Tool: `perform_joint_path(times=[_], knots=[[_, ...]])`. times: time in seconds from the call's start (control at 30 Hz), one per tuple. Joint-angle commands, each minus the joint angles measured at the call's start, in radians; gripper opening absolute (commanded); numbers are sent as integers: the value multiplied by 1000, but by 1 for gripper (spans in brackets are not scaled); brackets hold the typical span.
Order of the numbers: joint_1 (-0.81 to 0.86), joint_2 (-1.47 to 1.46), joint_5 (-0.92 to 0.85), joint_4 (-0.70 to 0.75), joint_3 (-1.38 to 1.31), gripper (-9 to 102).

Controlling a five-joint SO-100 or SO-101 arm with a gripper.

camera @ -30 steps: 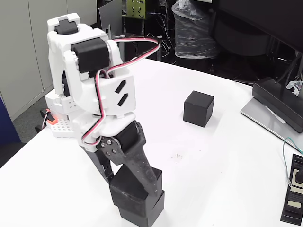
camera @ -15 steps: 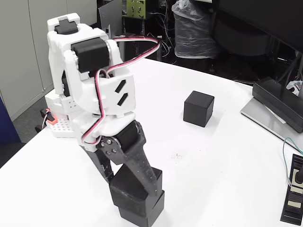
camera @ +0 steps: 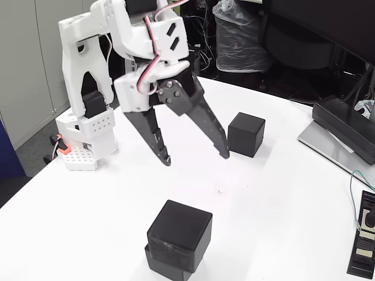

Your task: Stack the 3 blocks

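Observation:
Two black blocks stand stacked near the table's front edge: the upper block [camera: 179,233] rests on the lower block [camera: 166,265], turned a little askew. A third black block [camera: 246,134] sits alone farther back, right of centre. My gripper [camera: 196,159] hangs open above the table between the stack and the lone block, its black fingers spread partly with nothing between them. The right fingertip is well above the table, only lining up with the lone block's left side in the view, not touching it.
The arm's white base [camera: 88,137] stands at the table's left edge. A laptop and a black device [camera: 345,132] lie at the right edge, with a flat black device bearing a white label [camera: 363,243] and a thin cable at the front right.
The gripper has let go of the upper block and risen up and back toward the lone block. The two-block stack still stands, its upper block shifted a little to the right.

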Motion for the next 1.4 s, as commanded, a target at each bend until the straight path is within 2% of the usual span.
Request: perform_joint_path(times=[0.0,0.23,0.53,0.73,1.0,1.2,1.37], knots=[[-83,77,3,32,-35,31],[-290,114,48,34,-21,31],[-661,107,334,34,60,31],[-864,107,588,-6,161,31],[-911,8,821,-189,230,31],[-911,-219,868,-268,239,32],[-908,-299,891,-327,245,32]])
